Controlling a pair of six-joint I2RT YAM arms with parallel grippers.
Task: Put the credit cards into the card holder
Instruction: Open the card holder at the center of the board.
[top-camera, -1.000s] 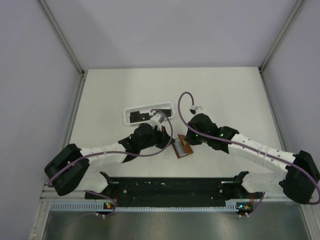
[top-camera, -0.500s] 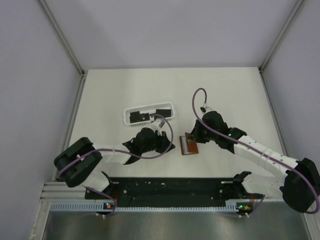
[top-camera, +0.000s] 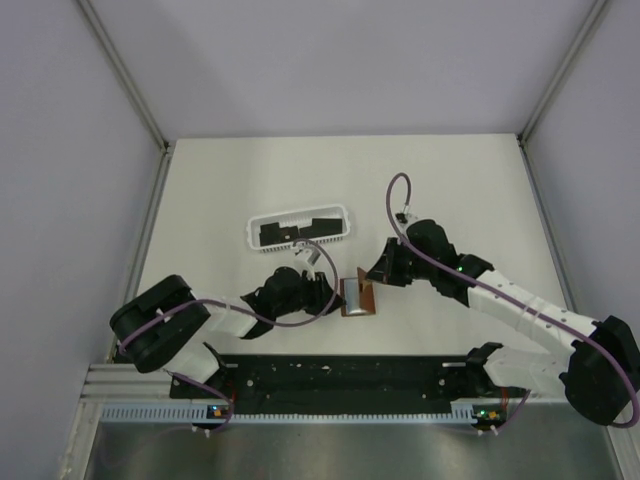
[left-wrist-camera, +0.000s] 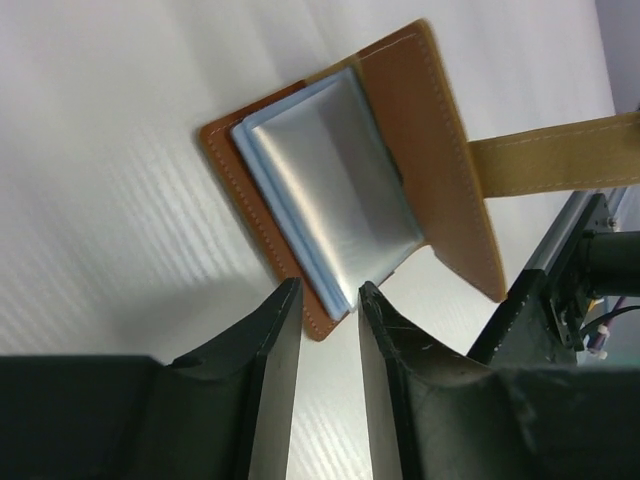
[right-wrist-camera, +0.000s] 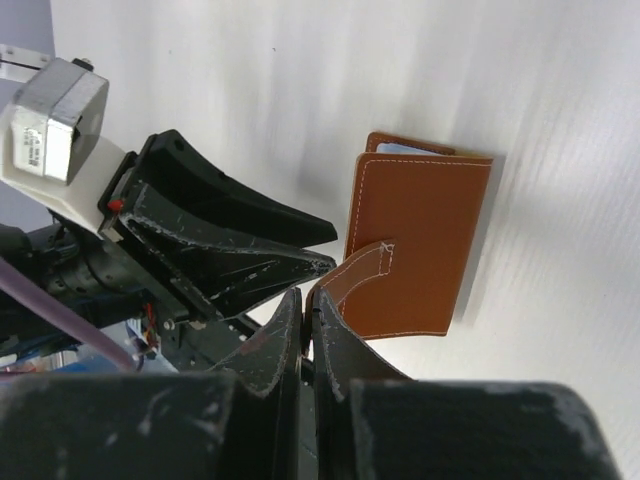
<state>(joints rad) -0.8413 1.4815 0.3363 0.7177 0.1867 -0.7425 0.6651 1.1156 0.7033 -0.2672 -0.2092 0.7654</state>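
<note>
The brown card holder (top-camera: 357, 298) lies open on the table, its bluish inner pockets (left-wrist-camera: 335, 190) facing up. My right gripper (right-wrist-camera: 310, 298) is shut on its clasp tab (right-wrist-camera: 352, 272) and holds the cover (right-wrist-camera: 415, 240) up. My left gripper (left-wrist-camera: 330, 300) stands slightly open just short of the holder's near corner, with nothing between its fingers (left-wrist-camera: 283, 330). In the top view the left gripper (top-camera: 335, 297) is left of the holder and the right gripper (top-camera: 373, 280) is at its right edge. Black credit cards (top-camera: 275, 235) lie in the white basket.
The white slotted basket (top-camera: 298, 214) sits behind the left arm, toward the table's middle back. A black rail (top-camera: 340, 375) runs along the near edge. Metal frame posts (top-camera: 150, 215) border both sides of the white table (top-camera: 450, 190).
The left arm came down at the holder's left side and its jaws parted. The right gripper, shut on the tab, swung the cover open; the holder shifted slightly left.
</note>
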